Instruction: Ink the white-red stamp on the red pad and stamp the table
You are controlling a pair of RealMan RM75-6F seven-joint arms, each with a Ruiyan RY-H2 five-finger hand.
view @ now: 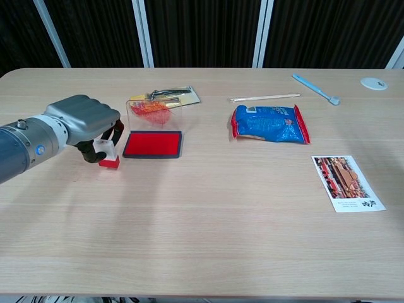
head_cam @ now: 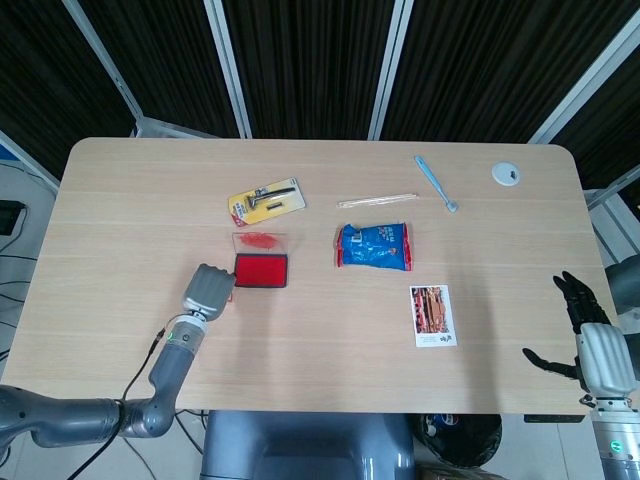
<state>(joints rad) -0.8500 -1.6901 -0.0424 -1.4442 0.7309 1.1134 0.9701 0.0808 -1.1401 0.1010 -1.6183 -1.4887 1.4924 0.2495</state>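
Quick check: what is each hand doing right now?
Left hand: holding the white-red stamp beside the red pad.
Right hand: open, empty.

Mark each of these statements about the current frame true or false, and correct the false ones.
1. The left robot hand holds the white-red stamp. True.
2. The stamp is pressed into the red pad. False: it is on the table, left of the pad.
3. The right robot hand holds the photo card. False: it holds nothing and sits at the table's right edge, fingers apart.
4. The blue snack bag lies right of the red pad. True.
5. The pad's clear lid is closed. False: it stands open behind the pad.
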